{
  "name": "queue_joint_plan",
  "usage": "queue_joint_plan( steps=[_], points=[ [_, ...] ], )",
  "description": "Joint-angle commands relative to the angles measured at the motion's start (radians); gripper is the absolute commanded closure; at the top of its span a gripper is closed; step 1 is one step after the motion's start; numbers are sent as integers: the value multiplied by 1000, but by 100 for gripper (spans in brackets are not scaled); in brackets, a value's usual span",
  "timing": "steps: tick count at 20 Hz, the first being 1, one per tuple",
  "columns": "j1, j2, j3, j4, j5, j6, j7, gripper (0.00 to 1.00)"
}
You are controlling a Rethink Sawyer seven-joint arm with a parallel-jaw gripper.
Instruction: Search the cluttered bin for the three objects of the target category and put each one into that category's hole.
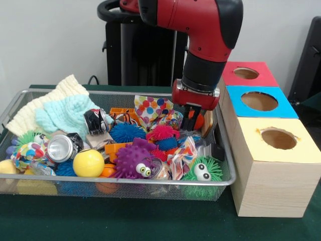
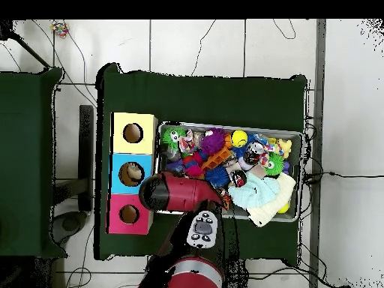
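The cluttered bin [image 1: 125,179] is a silver wire mesh tray on the green table, and it also shows in the overhead view [image 2: 294,136]. It holds spiky balls, among them a purple one with eyes [image 1: 133,163], a green one with eyes [image 1: 202,170], a blue one [image 1: 126,133] and a pink one [image 1: 161,132]. My gripper [image 1: 192,119] is lowered into the far right part of the bin, next to an orange ball [image 1: 200,121]. It is closed, but I cannot tell whether it holds anything. In the overhead view my arm [image 2: 184,193] hides it.
Three wooden boxes with holes stand right of the bin: red top [image 1: 249,74], blue top [image 1: 261,102], yellow top [image 1: 278,139]. The bin also holds a yellow ball [image 1: 88,163], a crushed can [image 1: 62,147], a polka-dot cloth [image 1: 150,108] and knitted cloths [image 1: 65,115].
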Motion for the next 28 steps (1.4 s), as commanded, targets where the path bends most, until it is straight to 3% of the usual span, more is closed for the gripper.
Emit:
queue_joint_plan(
  steps=[1,10,11,21,28],
  points=[
    [-43,-83,96,33,-43,89,42,100],
    [-46,-38,100,5,-29,77,70,100],
    [-44,-37,97,5,-27,81,73,0],
    [-40,-12,79,-21,-42,60,67,0],
    [-13,61,52,-54,-42,1,95,0]
  ],
)
